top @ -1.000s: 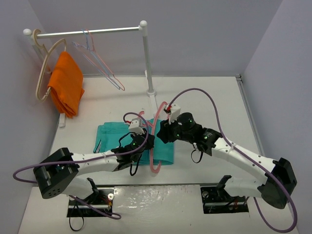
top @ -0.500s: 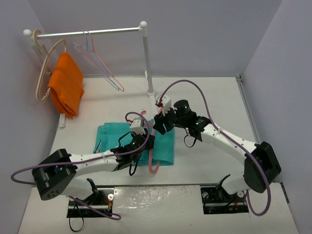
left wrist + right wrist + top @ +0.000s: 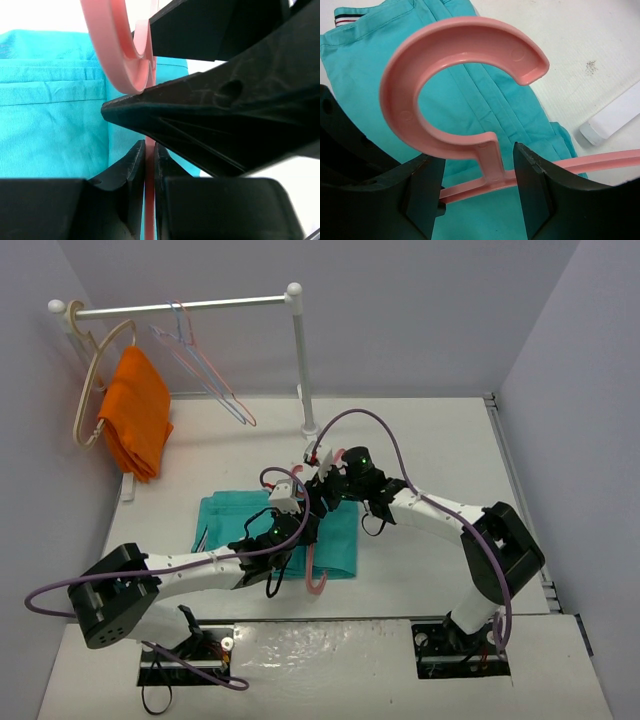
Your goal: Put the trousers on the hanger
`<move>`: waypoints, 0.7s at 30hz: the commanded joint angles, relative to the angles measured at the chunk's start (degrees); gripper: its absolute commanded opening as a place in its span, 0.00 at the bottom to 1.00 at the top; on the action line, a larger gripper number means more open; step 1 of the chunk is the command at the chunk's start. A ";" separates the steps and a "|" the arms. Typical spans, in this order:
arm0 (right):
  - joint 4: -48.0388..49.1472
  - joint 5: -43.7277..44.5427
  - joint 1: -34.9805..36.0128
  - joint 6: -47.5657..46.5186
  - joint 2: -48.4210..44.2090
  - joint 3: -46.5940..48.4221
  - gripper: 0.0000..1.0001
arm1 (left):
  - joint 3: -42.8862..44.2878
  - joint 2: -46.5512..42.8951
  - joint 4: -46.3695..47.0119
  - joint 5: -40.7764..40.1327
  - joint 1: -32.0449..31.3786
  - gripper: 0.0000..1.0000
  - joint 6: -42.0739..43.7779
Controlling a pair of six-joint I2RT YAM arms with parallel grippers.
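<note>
We note the hanger [image 3: 317,565] running top-to-bottom over the right end of the folded trousers [image 3: 222,523] at frame centre, its thin bar pinched by the left gripper [image 3: 149,148], its neck between the parted jaws of the right gripper [image 3: 480,167].

The right gripper [image 3: 322,483] shifts left toward the counter's far left corner and now straddles the hanger [image 3: 317,578] neck below its hook, jaws apart. The right arm [image 3: 440,515] folds in from the near right corner.
</note>
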 commanded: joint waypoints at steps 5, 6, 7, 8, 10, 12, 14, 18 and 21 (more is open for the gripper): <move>8.59 -2.14 -1.90 -0.82 -0.23 -2.36 0.44 | 2.07 -1.76 3.53 0.51 0.50 0.00 0.88; 8.59 -2.09 -1.96 -1.02 -0.19 -2.51 0.37 | 1.87 -2.00 3.48 0.46 0.55 0.00 0.88; 8.39 -2.07 -2.02 -1.29 -0.17 -2.53 0.32 | 1.75 -2.30 3.20 0.55 0.63 0.00 0.90; 8.06 -2.07 -2.09 -1.62 -0.17 -2.46 0.29 | 1.68 -2.63 2.76 0.74 0.74 0.00 0.94; 6.93 -1.99 -2.15 -2.28 -0.24 -2.08 0.16 | 1.70 -3.76 1.78 1.20 0.91 0.00 0.97; 6.12 -1.90 -2.34 -3.39 -0.70 -1.88 0.07 | 1.98 -5.34 -1.73 1.50 0.92 0.05 1.30; 5.52 -2.18 -2.77 -3.92 -1.14 -1.97 0.03 | 2.41 -8.04 -5.59 1.69 1.01 0.17 0.98; 5.87 -5.43 -4.52 -4.31 -2.46 -2.94 0.00 | 2.23 -14.46 -15.44 3.44 1.92 0.36 1.76; 6.25 -7.02 -5.09 -4.35 -3.38 -3.78 0.00 | 1.10 -20.37 -19.50 6.04 3.50 0.46 2.45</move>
